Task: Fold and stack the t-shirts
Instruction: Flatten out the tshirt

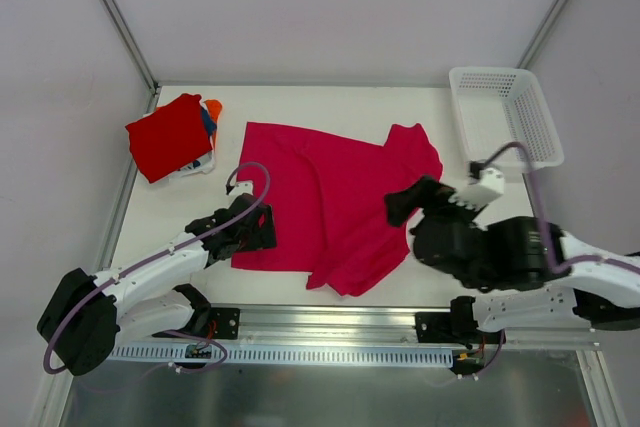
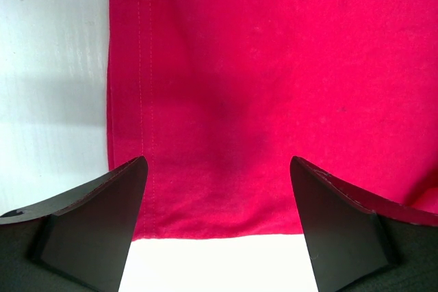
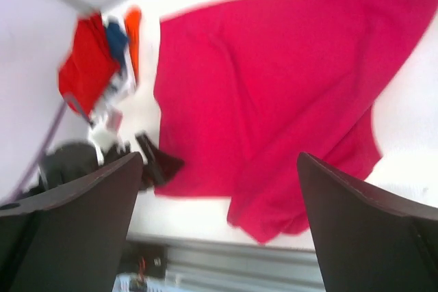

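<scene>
left gripper (image 2: 217,169) wide apart over magenta t-shirt (image 2: 274,66) hem; right gripper (image 3: 219,162) apart, empty

A robot lab's test cell; pale bare panels (image 1: 330,7) joined by metal struts (image 1: 117,15) wall in the white table (image 1: 165,217) on its far side. At the table's near edge, a left arm (image 1: 150,282) and a right arm (image 1: 590,282) stand bolted along a metal rail (image 1: 330,322).

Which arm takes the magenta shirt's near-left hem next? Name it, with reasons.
Left, probably. The left gripper sits open over the magenta shirt's hem; the right gripper, also open, hangs high above the cloth.
</scene>
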Motion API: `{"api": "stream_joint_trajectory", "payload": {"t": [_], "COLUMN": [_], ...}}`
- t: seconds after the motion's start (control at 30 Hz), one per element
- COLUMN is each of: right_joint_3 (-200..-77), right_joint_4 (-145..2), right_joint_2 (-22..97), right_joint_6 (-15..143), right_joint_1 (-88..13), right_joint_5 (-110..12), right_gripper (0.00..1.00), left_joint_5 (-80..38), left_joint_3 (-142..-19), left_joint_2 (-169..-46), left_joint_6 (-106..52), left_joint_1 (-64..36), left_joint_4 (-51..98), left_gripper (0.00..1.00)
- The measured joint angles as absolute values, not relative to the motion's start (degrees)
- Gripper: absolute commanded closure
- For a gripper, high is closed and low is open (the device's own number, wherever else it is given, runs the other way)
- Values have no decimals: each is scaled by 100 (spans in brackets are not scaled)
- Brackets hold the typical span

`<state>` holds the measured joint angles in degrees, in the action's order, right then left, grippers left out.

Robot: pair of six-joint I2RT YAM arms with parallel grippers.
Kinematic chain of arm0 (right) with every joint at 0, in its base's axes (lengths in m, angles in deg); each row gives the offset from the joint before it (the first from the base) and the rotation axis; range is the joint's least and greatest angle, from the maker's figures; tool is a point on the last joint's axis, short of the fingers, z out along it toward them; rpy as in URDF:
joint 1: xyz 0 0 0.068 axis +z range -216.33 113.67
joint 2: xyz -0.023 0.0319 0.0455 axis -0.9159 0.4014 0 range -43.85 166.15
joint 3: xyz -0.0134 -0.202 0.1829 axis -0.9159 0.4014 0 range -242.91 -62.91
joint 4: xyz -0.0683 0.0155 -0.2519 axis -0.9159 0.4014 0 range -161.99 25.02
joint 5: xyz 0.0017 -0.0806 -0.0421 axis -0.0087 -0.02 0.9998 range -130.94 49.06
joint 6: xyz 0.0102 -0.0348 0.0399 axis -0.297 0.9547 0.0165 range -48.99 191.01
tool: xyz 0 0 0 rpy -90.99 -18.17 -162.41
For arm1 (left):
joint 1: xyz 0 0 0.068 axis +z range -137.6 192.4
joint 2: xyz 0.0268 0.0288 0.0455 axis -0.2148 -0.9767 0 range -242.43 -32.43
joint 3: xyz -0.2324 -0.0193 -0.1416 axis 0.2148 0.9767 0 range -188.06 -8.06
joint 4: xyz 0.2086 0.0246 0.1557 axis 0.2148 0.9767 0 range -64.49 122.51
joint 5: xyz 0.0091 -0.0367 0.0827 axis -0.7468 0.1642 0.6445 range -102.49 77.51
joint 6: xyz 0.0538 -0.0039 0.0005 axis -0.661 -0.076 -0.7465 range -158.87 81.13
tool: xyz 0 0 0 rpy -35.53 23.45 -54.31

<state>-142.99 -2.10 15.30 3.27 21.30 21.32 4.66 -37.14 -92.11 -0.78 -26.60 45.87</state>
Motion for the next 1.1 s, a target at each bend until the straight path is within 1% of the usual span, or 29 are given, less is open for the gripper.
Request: {"api": "stream_joint_trajectory", "payload": {"t": [0.1,0.17,0.23,0.33,0.43,0.5,0.57,0.6,0.7,0.77,1.1], "right_joint_3": [-14043,-13459,-12651,-11746,-11479,-11339,-11062,-10780,-9890,-9560,-9455], "right_joint_4": [72,179,26,-527,-896,-1213,-1556,-1917,-2902,-3449,-4253], "right_joint_2": [805,864,1332,2584,3526,3747,3727,3661,3458,3220,3185], "right_joint_6": [440,530,569,458,239,152,115,119,104,97,1037], "right_joint_1": [1988,1980,2039,2399,2707,2777,2764,2699,2410,2196,1656], "right_joint_5": [2348,2189,1791,1131,656,468,331,232,-19,60,186], "right_gripper": [1,1,1,1,0,1,4,7,9,9,12], "left_joint_5": [466,468,468,468,468,470,468,468,473,473,475], "left_joint_3": [-3714,-3714,-3714,-3714,-3714,-3714,-3714,-3714,-3714,-3712,-3638], "left_joint_2": [-9209,-9211,-9211,-9211,-9209,-9206,-9206,-9206,-9193,-9176,-9106], "left_joint_6": [-78,-78,-78,-78,-78,-78,-78,-78,-78,-76,-78], "left_joint_1": [-2664,-2664,-2666,-2666,-2669,-2695,-2706,-2721,-2739,-2741,-2771], "left_joint_4": [4583,4583,4583,4580,4572,4569,4554,4552,4550,4548,4548], "left_gripper": [14,14,14,14,14,14,14,14,14,14,14]}}
